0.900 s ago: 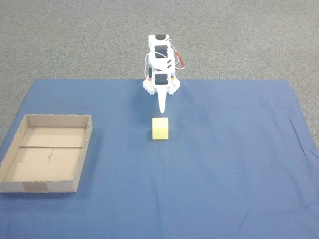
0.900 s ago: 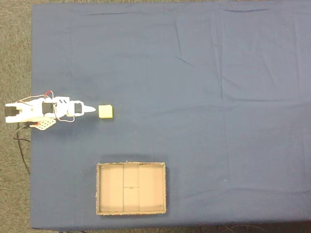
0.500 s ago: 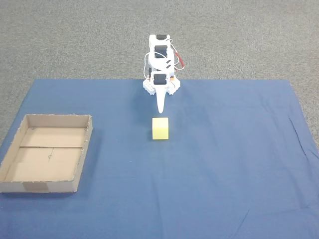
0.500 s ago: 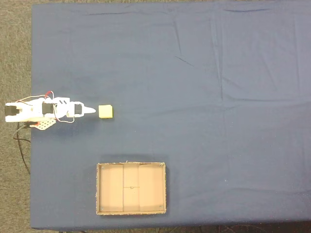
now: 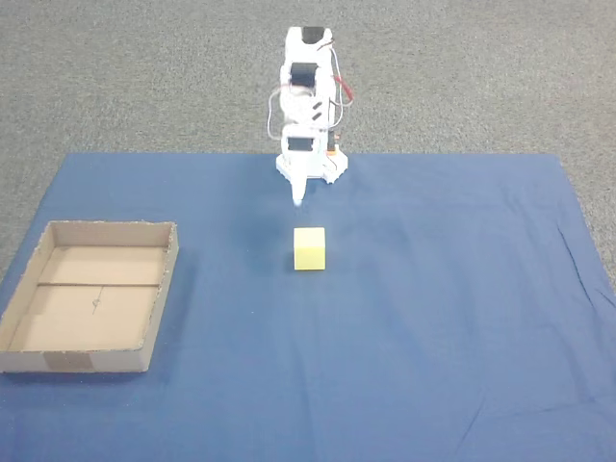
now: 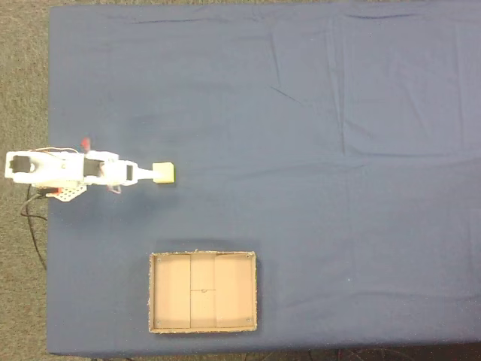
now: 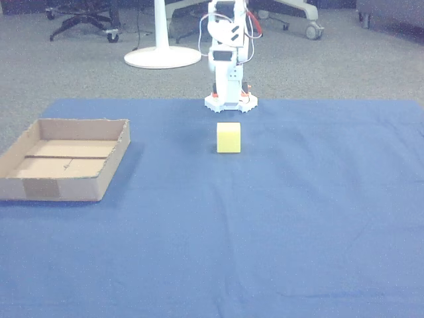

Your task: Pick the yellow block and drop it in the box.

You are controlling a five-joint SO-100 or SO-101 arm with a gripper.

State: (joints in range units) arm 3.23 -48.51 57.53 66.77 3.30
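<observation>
Hovering with claw [image 5: 297, 199] wide open just behind the yellow block [image 5: 310, 248], risking nudging it farther from the box [image 5: 58, 361] unless fingers straddle it first.

**Even, soft light with motion blur on the arm**

Diffuse overhead light falls evenly across the blue cloth-covered counter [image 5: 433, 318] in all views. Shadows are faint: a soft smudge beside the small pale-yellow cube [image 5: 309, 248] and the shallow brown cardboard tray [image 5: 96, 361]. No glare. All pictures are slightly soft; the white robot arm [image 6: 71, 168] is smeared by motion.
</observation>
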